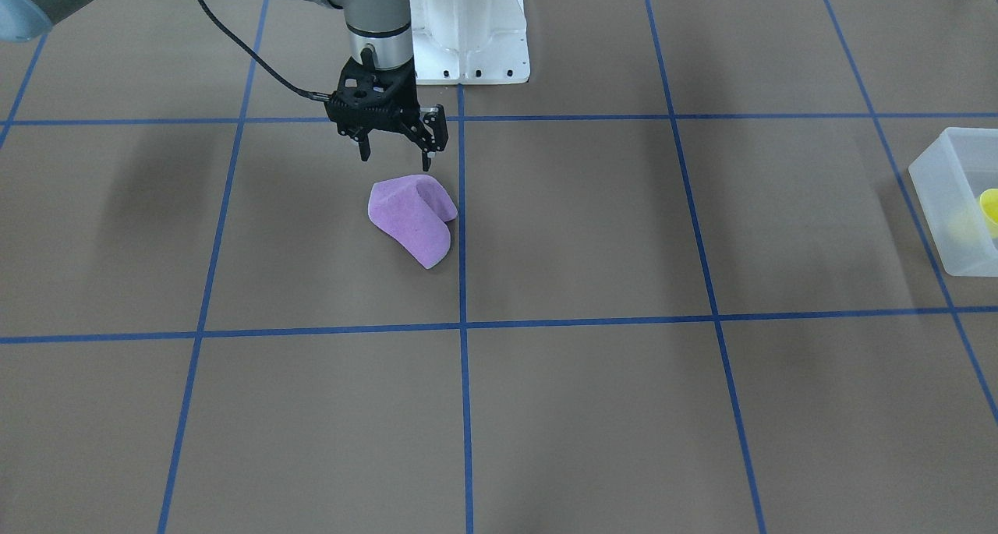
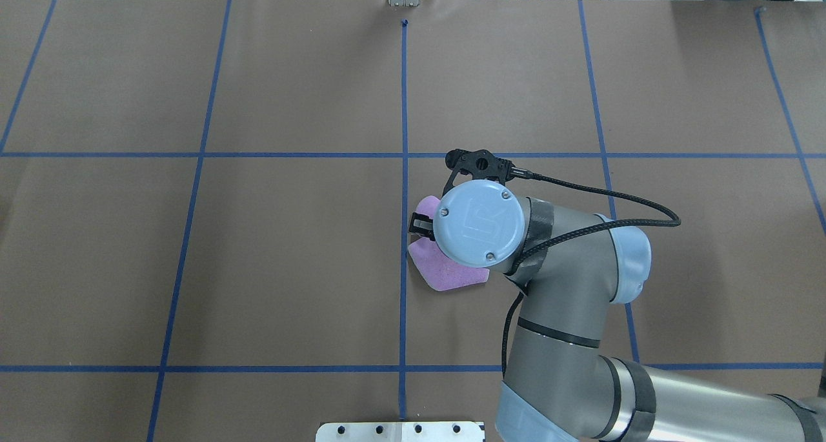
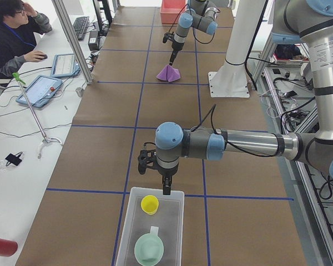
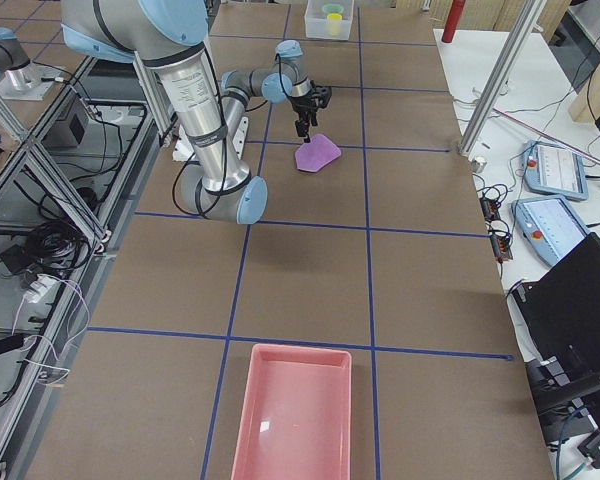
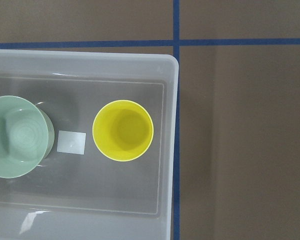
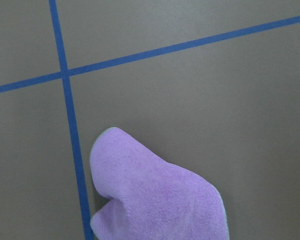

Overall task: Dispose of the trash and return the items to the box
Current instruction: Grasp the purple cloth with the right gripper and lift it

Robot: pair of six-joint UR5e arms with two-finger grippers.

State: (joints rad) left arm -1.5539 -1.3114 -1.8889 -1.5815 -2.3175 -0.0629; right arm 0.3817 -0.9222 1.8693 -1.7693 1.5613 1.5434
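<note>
Just below the right gripper [image 1: 395,162], jaws spread wide and empty, purple cloth [image 1: 413,221] on table [image 1: 592,230].

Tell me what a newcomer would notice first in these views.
The crumpled purple cloth lies alone near the middle of the table, with the right gripper hanging open just above it. At the end on the robot's left, the frosted box already holds the yellow cup and a green cup, both upright and side by side. The left gripper hovers at the box's rim.
</note>
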